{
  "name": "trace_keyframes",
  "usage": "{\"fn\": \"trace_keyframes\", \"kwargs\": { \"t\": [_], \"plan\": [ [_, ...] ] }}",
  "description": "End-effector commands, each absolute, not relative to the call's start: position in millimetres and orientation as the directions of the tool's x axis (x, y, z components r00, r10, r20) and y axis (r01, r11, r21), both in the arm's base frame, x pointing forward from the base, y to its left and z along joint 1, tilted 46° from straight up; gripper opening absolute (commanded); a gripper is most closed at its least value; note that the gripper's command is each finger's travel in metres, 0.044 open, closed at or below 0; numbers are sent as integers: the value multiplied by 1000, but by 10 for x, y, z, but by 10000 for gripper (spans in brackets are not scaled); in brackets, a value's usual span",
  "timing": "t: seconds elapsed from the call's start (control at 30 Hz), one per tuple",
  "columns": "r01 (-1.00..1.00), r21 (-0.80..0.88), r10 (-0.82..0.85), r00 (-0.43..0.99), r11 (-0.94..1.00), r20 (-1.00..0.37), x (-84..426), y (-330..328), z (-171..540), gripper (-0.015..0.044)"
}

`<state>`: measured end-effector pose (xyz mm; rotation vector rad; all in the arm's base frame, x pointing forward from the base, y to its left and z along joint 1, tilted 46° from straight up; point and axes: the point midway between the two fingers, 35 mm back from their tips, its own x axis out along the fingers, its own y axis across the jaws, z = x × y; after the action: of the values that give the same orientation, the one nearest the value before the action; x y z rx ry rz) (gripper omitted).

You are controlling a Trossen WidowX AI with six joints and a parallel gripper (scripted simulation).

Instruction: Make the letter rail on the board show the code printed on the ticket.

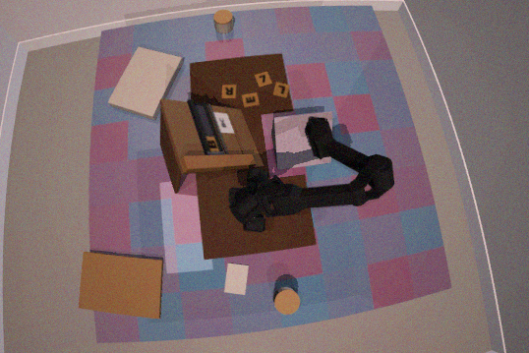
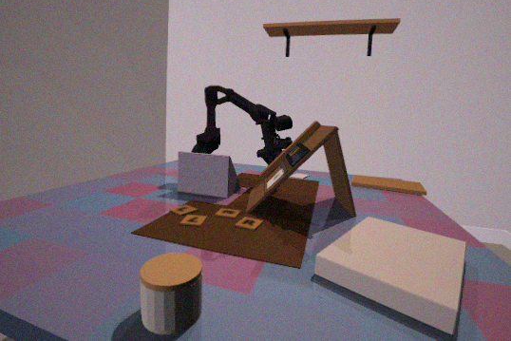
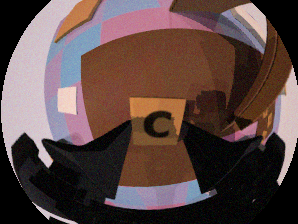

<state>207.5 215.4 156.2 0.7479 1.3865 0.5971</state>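
Note:
My gripper (image 3: 156, 124) is shut on the C tile (image 3: 158, 106), letter facing the wrist camera, over the brown mat (image 1: 256, 243) (image 3: 150, 55) beside the slanted board (image 1: 173, 128) (image 2: 338, 166). The board's dark rail (image 1: 198, 115) holds one tile (image 1: 211, 144) near the end closer to the arm; its letter is too blurred to read surely. The ticket (image 1: 224, 123) (image 2: 275, 177) is on the board, its print unreadable. On the mat's far part lie the R tile (image 1: 229, 91) (image 2: 249, 223), the E tile (image 1: 250, 99) (image 2: 227, 213) and two L tiles, one (image 1: 263, 79) (image 2: 194, 219) beside the other (image 1: 280, 88) (image 2: 183, 210).
A pale wedge block (image 1: 290, 135) (image 2: 204, 174) stands by the arm's base. A cream box (image 1: 145, 81) (image 2: 394, 261) lies behind the board. Two lidded jars (image 1: 223, 19) (image 1: 287, 301), an orange slab (image 1: 120, 285) (image 2: 389, 184) and a white card (image 1: 236, 278) (image 3: 67, 100) are around the mat.

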Motion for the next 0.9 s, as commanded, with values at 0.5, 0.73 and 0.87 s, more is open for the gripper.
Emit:
{"fn": "trace_keyframes", "kwargs": {
  "t": [0.5, 0.73, 0.87],
  "plan": [
    [-245, 731, 770, 242, 637, -591, 2537, 2136, 1828, 0],
    [-346, 689, 771, 290, 637, -567, 2699, 2115, 1933, 0],
    [-401, 658, 770, 317, 637, -553, 2791, 2100, 1994, 0]
  ]
}}
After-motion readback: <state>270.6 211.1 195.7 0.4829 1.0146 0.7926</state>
